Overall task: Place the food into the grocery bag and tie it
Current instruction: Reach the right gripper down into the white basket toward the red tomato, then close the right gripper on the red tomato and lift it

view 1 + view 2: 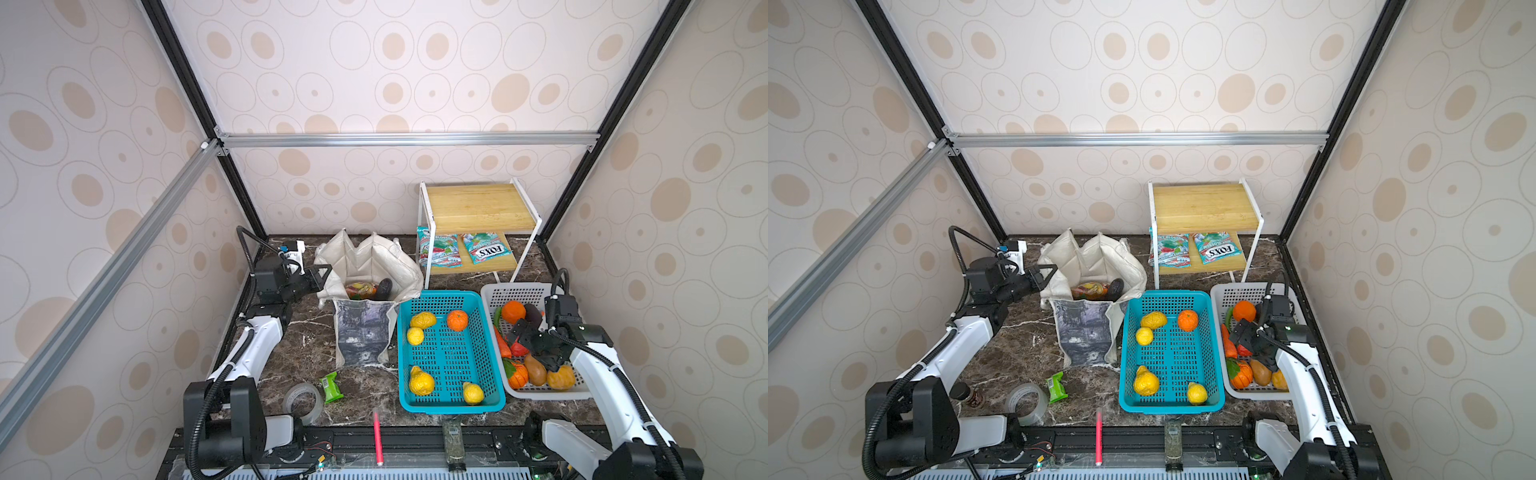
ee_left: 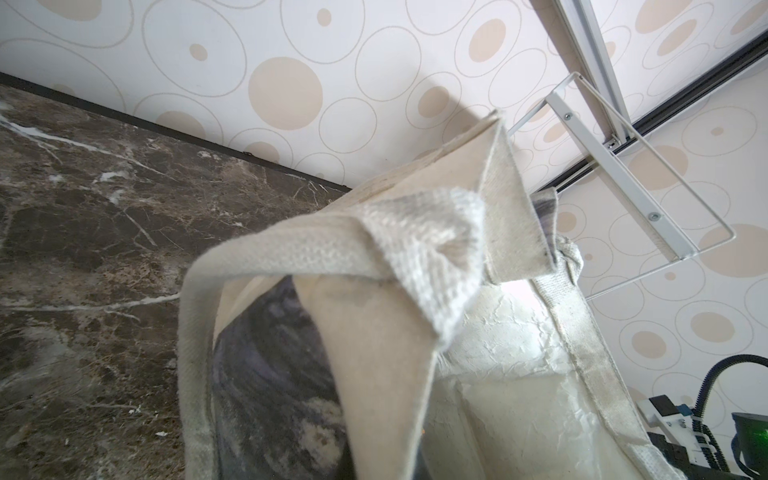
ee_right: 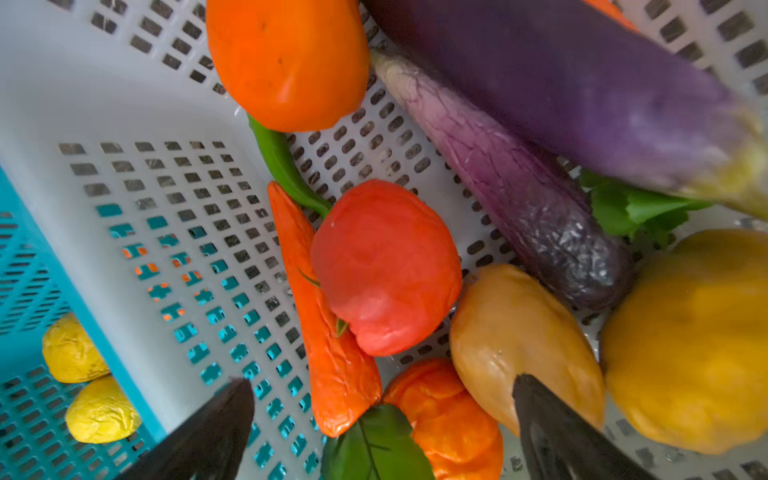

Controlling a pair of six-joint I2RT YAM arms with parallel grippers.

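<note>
Pinching the grocery bag (image 1: 363,332) rim, L gripper (image 1: 321,275) is clamped shut, prob. to keep the mouth open; food (image 1: 368,289) already lies inside. Bag stands beside teal basket (image 1: 440,293). R gripper (image 3: 380,386), jaws spread wide, hovers over white basket (image 1: 515,291), apparently lining up more produce.

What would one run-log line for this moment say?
left hand: shut on grocery bag rim | right hand: open above white basket | status: food inside, bag open

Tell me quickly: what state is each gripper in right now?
Left gripper: closed on the grocery bag's rim.
Right gripper: open, empty, above the white basket.
</note>
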